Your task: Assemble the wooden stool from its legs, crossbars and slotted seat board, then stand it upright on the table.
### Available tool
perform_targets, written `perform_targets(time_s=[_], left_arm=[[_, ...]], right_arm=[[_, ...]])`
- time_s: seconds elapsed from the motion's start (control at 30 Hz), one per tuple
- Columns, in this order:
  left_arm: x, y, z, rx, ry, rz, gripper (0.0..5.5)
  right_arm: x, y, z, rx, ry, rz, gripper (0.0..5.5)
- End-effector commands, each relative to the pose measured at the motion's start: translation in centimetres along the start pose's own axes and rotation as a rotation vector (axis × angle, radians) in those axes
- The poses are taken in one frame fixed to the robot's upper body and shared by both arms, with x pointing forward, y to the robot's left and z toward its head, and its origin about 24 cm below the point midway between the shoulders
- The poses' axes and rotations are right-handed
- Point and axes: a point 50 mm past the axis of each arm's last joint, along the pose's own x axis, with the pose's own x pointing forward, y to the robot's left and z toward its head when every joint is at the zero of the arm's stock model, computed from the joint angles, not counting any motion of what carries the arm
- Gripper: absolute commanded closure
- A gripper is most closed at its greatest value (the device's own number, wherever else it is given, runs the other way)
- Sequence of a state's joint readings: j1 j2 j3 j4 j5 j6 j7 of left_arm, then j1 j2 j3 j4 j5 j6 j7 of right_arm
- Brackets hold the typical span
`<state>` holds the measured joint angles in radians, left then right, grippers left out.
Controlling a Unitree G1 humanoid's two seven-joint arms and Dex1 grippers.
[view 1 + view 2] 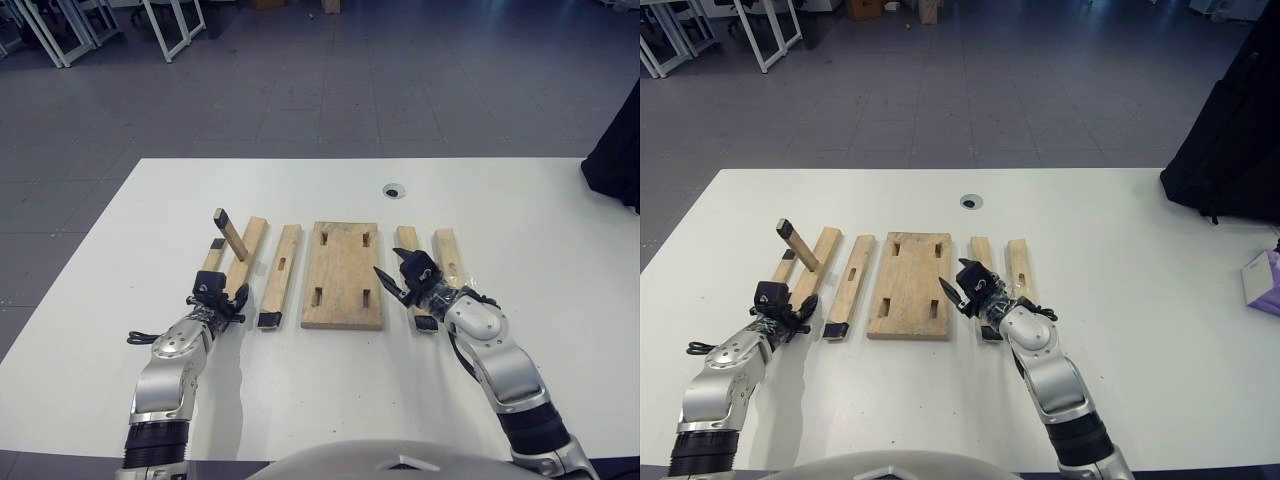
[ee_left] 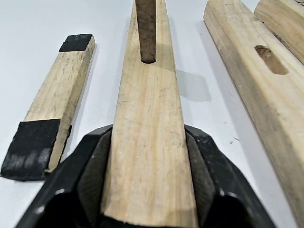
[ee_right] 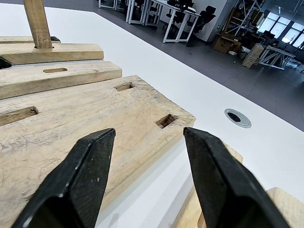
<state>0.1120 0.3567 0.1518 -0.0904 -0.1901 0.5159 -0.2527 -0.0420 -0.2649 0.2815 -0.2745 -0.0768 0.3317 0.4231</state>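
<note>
- The white rectangular table point(image 1: 520, 230) bears all the parts.
- The flat pale wooden seat board with four slots point(image 1: 343, 275) lies at the table's middle.
- A long pale wooden leg point(image 1: 247, 255) lies left of the board.
- A short black-tipped wooden crossbar point(image 1: 231, 234) stands tilted in that leg's slot.
- The left gripper point(image 1: 217, 298) is clamped on the leg's near end.
- The right gripper point(image 3: 149, 161) hovers with its fingers partly open over the board's right edge, beside two more wooden legs point(image 1: 447, 256).
</note>
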Motion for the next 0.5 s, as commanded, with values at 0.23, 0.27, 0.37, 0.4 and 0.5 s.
perform_targets(time_s=[0.23, 0.27, 0.37, 0.4, 0.5], left_arm=[[0.0, -0.2, 1.9, -0.100, -0.182, 0.001, 3.45], [-0.1, -0.3, 3.1, -0.120, -0.251, -0.021, 3.45], [-0.5, -0.5, 5.9, -0.159, -0.407, -0.087, 3.45], [-0.7, -0.8, 7.1, -0.170, -0.459, -0.140, 3.45], [-1.6, -2.7, 10.0, -0.233, -0.576, -0.419, 3.45]], right_arm=[[0.2, -1.3, 0.6, 0.005, -0.028, -0.039, 2.86], [0.2, -1.8, 1.1, 0.022, -0.055, -0.054, 2.86], [0.2, -3.4, 2.6, 0.129, -0.135, -0.072, 2.86], [0.2, -3.7, 2.9, 0.191, -0.156, -0.058, 2.86], [0.2, -4.3, 3.8, 0.478, -0.230, 0.014, 2.52]])
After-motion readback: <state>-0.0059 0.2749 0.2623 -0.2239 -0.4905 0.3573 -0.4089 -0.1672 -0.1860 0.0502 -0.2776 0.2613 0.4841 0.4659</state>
